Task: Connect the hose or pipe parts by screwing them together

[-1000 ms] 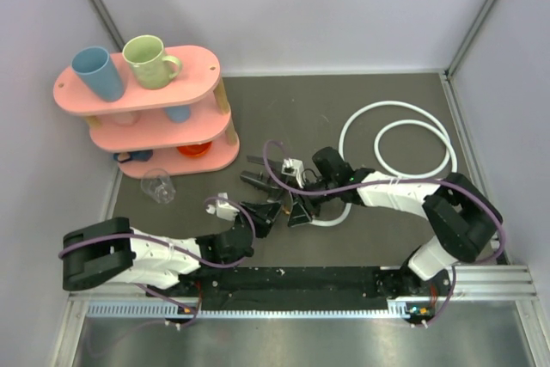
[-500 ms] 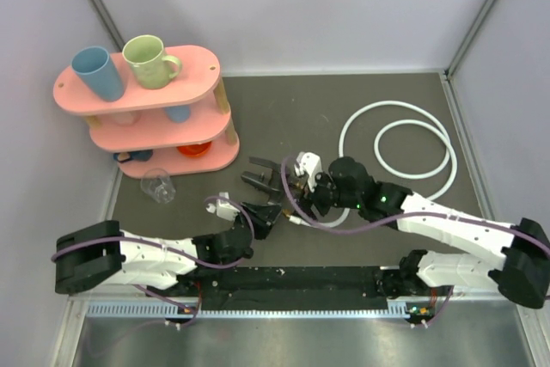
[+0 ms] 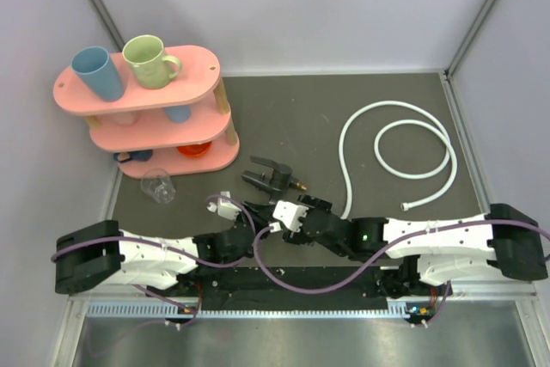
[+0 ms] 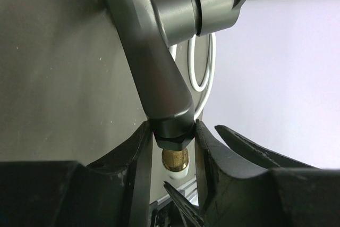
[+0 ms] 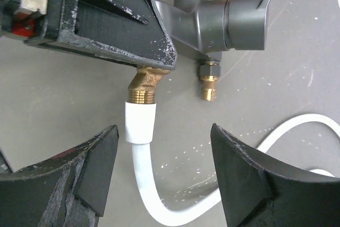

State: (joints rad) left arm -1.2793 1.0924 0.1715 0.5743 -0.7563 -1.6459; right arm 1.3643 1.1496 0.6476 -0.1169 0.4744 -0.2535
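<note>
The black tap fitting [image 3: 271,174] is held up left of centre above the table. My left gripper [image 3: 260,210] is shut on one of its lower legs [image 4: 171,128], just above a brass nut [image 4: 175,159]. That nut [image 5: 145,85] sits on the leg's end, and the white hose [image 5: 139,131] runs out of it. The hose [image 3: 342,148] curls away in loops to the right. A second brass threaded end [image 5: 208,86] of the fitting [image 5: 212,19] is bare. My right gripper [image 5: 166,169] stands open around the hose just below the nut without touching it, and sits close by the left gripper [image 3: 302,207].
A pink three-tier rack [image 3: 206,64] with a blue cup [image 3: 97,72] and a green mug [image 3: 148,61] stands at the back left. A clear glass [image 3: 159,185] lies in front of it. The hose's free end [image 3: 407,206] rests near the right arm. Grey walls close in both sides.
My right gripper has opened but stayed around the hose just below the nut. The left gripper has kept its hold on the fitting.
</note>
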